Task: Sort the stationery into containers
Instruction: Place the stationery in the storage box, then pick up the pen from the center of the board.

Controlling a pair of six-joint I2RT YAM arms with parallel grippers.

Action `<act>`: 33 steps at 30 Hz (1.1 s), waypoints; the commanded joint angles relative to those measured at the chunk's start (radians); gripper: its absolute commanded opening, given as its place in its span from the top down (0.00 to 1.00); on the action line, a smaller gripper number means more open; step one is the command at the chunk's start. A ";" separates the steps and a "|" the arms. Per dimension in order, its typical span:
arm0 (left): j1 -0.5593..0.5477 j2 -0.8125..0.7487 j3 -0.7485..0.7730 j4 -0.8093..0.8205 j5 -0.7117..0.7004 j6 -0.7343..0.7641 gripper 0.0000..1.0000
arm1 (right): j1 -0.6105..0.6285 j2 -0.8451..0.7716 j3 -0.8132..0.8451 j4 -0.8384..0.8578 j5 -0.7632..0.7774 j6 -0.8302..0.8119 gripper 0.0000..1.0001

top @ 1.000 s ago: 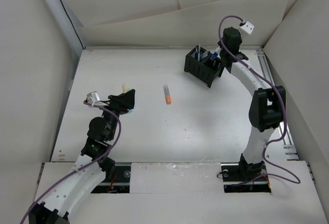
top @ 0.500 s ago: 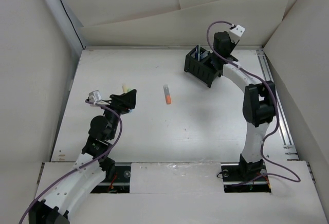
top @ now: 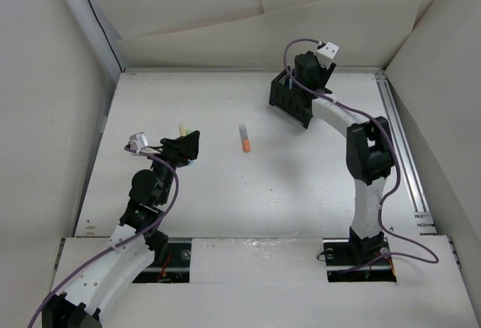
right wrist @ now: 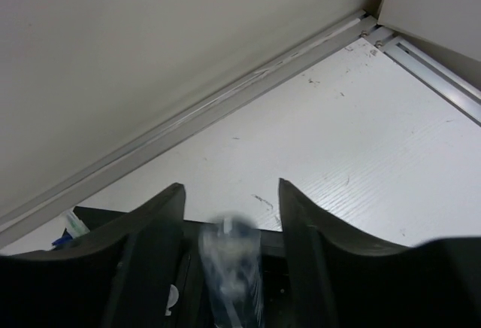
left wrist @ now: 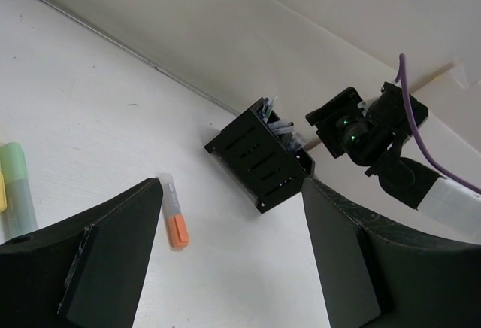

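Pale blur, maybe a pen (right wrist: 229, 268), hangs inside the parted right gripper (right wrist: 231, 189); left gripper (left wrist: 231, 186) gapes.

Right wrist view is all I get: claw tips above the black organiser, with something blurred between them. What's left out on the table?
Observer: A grey marker with an orange end lies mid-table, off to the left of the organiser.
Operator: Anything else loose?
Observer: A pale yellow marker lies on the left side, just beyond the left claw.
Operator: Is that claw carrying anything?
Observer: No, its fingers stand wide apart with nothing between them.
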 commanded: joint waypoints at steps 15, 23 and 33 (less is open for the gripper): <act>-0.003 -0.011 0.004 0.071 0.034 -0.010 0.28 | 0.127 -0.390 -0.221 -0.063 -0.470 0.016 0.96; -0.003 -0.011 0.004 0.071 0.043 -0.010 0.29 | 0.295 -0.164 -0.145 -0.254 -0.567 0.016 1.00; -0.003 -0.011 0.004 0.071 0.043 -0.010 0.29 | 0.345 0.092 0.101 -0.475 -0.611 0.005 0.38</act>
